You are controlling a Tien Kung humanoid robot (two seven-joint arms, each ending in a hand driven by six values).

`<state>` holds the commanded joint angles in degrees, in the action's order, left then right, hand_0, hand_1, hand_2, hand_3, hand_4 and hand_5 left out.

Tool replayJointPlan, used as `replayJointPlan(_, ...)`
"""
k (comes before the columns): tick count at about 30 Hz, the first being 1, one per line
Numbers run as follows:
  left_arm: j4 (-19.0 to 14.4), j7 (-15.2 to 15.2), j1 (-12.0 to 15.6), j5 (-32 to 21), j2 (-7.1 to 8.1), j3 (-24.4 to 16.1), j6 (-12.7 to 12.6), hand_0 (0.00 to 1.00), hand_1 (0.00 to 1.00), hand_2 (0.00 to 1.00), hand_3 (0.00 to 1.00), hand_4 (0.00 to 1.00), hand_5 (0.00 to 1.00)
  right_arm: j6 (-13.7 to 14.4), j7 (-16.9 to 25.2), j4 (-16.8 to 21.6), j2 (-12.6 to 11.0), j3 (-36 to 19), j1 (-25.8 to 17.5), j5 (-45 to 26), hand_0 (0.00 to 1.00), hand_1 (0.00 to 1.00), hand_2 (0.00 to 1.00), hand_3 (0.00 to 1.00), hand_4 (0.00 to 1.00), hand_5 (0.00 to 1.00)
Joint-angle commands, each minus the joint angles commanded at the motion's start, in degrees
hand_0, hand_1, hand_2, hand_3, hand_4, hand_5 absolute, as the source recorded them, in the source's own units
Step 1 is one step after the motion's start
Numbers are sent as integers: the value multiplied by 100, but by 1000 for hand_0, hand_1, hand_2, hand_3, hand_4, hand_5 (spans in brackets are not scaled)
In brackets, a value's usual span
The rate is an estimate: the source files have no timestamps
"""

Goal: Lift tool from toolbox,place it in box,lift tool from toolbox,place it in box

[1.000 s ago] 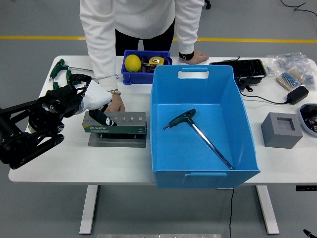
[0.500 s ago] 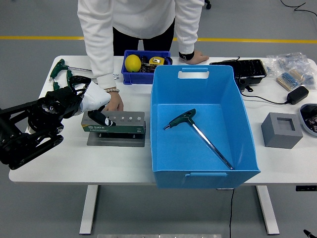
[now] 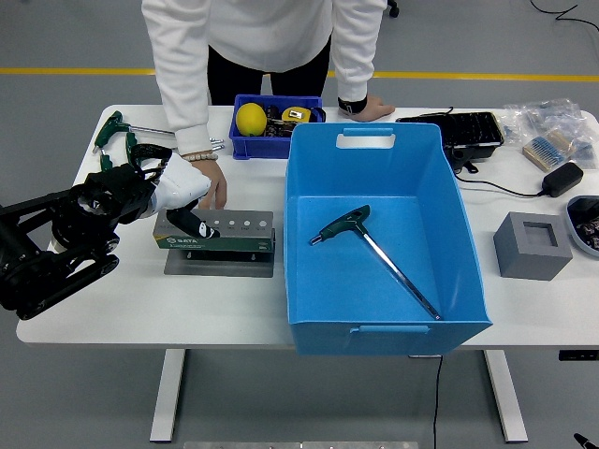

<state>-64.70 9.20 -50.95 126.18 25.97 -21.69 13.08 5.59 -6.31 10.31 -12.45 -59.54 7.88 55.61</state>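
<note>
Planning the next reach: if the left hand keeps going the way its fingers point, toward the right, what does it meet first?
The left hand points right over the tool holder. Next in that line is probably the blue bin's left wall, though height is unclear.

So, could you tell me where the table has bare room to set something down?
Bare table runs along the near edge in front of the tool holder, and between the blue bin and the grey block. The far edge is crowded.

Toolbox (image 3: pixel 217 235) left of box (image 3: pixel 378 245); tool (image 3: pixel 372 252) inside box
</note>
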Motion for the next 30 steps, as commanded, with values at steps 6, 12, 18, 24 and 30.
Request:
replayJointPlan(6,9,-157,28,79,26,4,-240,447,139,127,119,897,869,3,-3,0,-3,17,-25,-22,731,666,716,652,912,802)
replayJointPlan(12,31,-344,36,184,38,-25,-555,378,103,100,91,930,779,5,4,0,-11,29,-27,-38,731,666,716,652,912,803)
replayJointPlan(18,76,-445,42,233,38,-30,-843,330,66,77,73,949,688,4,11,0,-8,59,-23,-67,732,666,716,652,912,803)
replayJointPlan(24,24,-554,84,243,75,-174,-1196,287,24,53,58,941,603,8,11,0,-6,82,-32,-96,731,667,716,652,912,804)
replayJointPlan(30,-343,-544,122,313,69,-648,-1264,237,2,12,46,906,554,8,15,0,-5,112,-36,-125,732,667,716,652,912,804)
